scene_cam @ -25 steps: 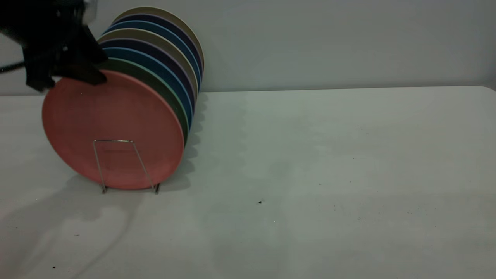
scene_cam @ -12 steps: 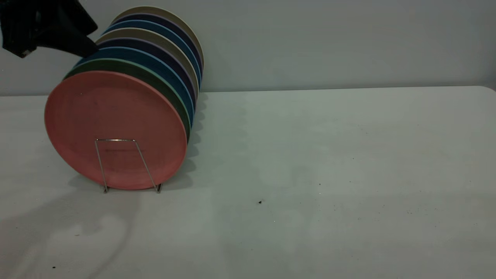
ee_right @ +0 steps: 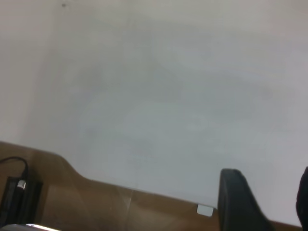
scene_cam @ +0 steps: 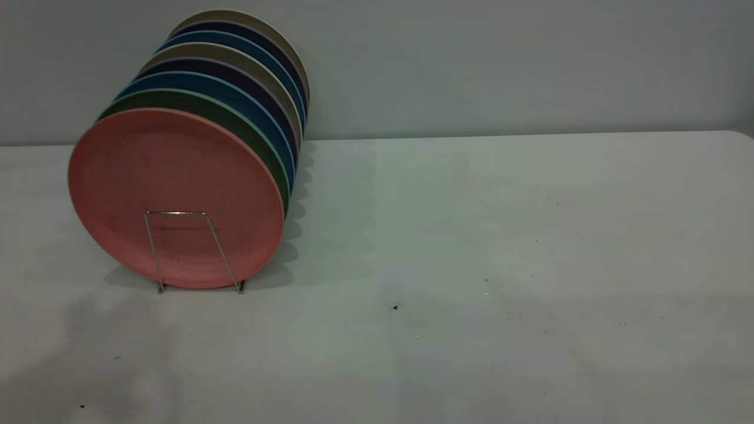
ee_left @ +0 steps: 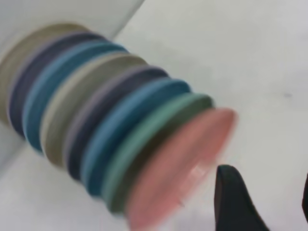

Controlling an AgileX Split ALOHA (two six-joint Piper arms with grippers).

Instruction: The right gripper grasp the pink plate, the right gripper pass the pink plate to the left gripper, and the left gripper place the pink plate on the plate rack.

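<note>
Pink plate (scene_cam: 175, 197) upright in plate rack (scene_cam: 191, 250), apart from spread left pincer (ee_left: 269, 204).

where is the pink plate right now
In the exterior view the pink plate stands on edge at the table's left side, frontmost in the plate rack, right against the green plate behind it.

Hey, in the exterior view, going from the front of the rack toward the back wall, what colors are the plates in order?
On the plate rack: pink plate → green plate → blue plate → dark purple plate → beige plate → blue plate → dark purple plate → beige plate.
</note>
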